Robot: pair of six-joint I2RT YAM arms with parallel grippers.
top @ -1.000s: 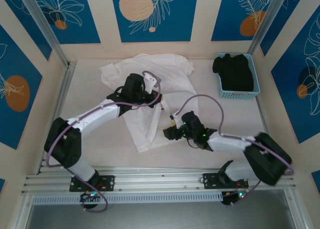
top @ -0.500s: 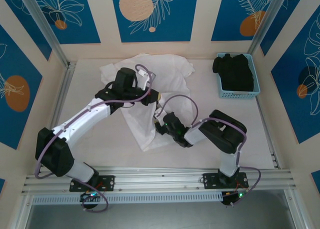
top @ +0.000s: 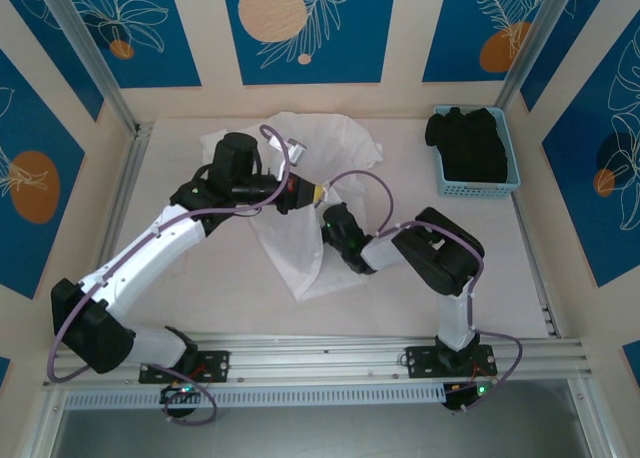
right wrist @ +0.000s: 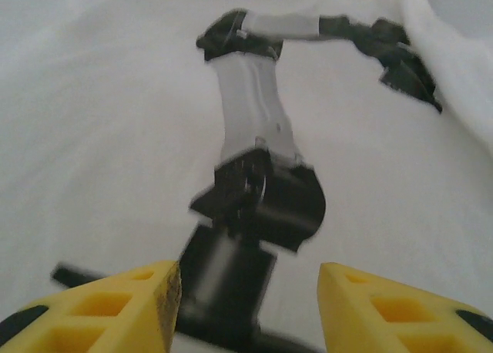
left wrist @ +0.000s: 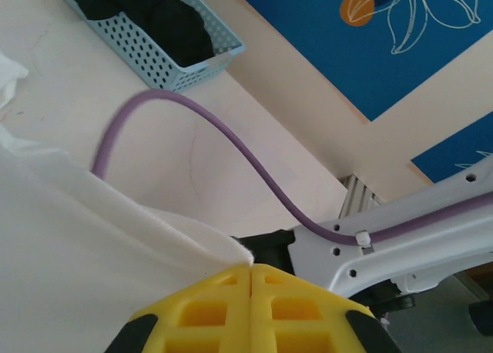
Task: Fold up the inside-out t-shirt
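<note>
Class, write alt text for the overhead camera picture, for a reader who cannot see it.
Two robot arms reach over a wrinkled white t-shirt on a pale table. The left end effector is shut on its fabric, and the right end effector is close beside it. A blue basket holding a black garment stands at the far right.

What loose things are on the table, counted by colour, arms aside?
White: 1, the t-shirt
Blue: 1, the basket
Black: 1, the clothing bundle in the basket; pieces inside cannot be told apart
Total: 3
</note>
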